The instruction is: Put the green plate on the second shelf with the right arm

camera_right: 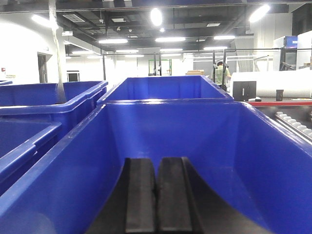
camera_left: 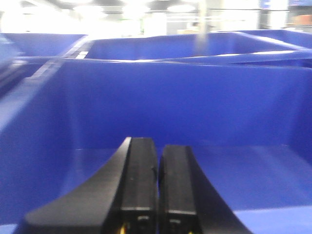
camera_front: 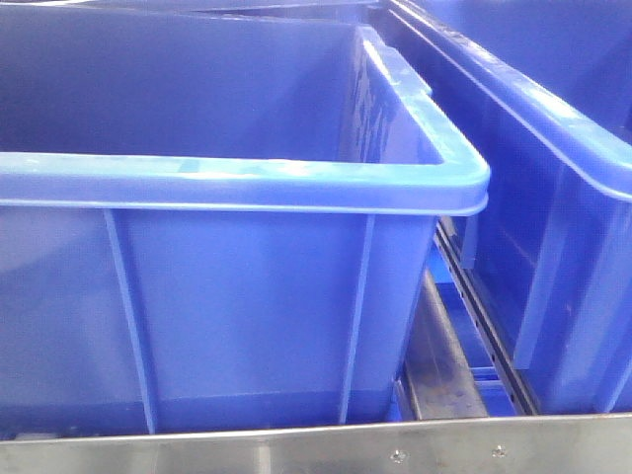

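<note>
- The big blue bin (camera_front: 237,247) fills the front view; a second blue bin (camera_front: 553,197) stands beside it, both behind a steel lip (camera_front: 316,449) with small screws.
- Right gripper (camera_right: 157,195): fingers pressed together, holding nothing, a blue bin's wall ahead of its tips.
- Left gripper (camera_left: 158,190): likewise closed and empty.
- The green plate shows in no view, so its place and facing cannot be told.
- Judgement: find the plate first; then open wide before approaching its rim.
</note>
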Available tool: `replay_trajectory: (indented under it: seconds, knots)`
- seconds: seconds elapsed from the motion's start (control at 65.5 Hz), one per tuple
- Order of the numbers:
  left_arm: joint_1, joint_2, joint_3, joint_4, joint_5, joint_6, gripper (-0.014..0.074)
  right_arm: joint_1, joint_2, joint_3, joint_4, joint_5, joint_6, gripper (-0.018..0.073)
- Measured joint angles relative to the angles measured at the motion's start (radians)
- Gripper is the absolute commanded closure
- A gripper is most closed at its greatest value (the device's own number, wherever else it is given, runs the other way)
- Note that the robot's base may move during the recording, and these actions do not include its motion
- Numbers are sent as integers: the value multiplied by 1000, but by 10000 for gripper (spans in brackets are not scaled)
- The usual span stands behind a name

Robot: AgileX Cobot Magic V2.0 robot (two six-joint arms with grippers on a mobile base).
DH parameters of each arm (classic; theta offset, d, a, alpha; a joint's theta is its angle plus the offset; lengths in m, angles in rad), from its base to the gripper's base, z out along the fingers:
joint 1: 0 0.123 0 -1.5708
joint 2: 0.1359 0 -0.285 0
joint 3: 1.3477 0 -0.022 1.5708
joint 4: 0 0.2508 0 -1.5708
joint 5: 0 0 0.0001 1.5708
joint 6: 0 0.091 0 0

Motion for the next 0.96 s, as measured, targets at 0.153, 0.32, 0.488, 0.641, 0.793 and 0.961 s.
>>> replay_trajectory:
  seconds: [0.153, 0.32, 0.488, 0.641, 0.793, 0.961]
  knots:
    - [54, 0, 0, 0, -2, 0, 466, 0, 0, 0, 0, 0, 0, 512]
    - [58, 0, 0, 0, -4, 0, 466, 0, 0, 0, 0, 0, 0, 512]
    - [59, 0, 0, 0, -4, 0, 466, 0, 0, 0, 0, 0, 0, 512]
    - [59, 0, 0, 0, -6, 0, 466, 0, 0, 0, 0, -1, 0, 512]
    - [59, 0, 0, 0, -6, 0, 466, 0, 0, 0, 0, -1, 0, 512]
    - [59, 0, 0, 0, -6, 0, 466, 0, 0, 0, 0, -1, 0, 512]
